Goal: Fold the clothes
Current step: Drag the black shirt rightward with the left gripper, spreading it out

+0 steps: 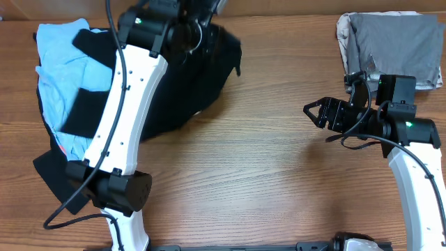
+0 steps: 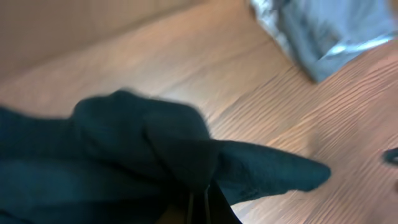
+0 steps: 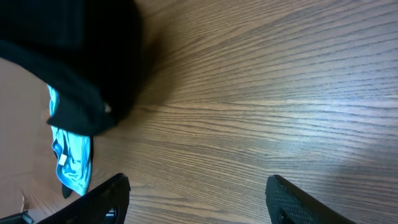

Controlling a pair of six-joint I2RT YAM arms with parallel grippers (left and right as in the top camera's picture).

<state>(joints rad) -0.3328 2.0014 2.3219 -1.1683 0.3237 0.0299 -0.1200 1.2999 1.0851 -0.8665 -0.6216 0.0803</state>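
Black T-shirt [image 2: 143, 149] in left tool [image 2: 200, 209]

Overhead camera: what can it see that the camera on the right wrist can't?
Only overhead: the grey garment folded at the far right corner, and the whole left arm. Only right wrist: what looks like a small pale tag on the light blue garment. Both: the black T-shirt, that blue garment, the wooden table and the open right gripper.

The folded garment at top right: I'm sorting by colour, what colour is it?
Grey. The folded garment shows best in the overhead view.
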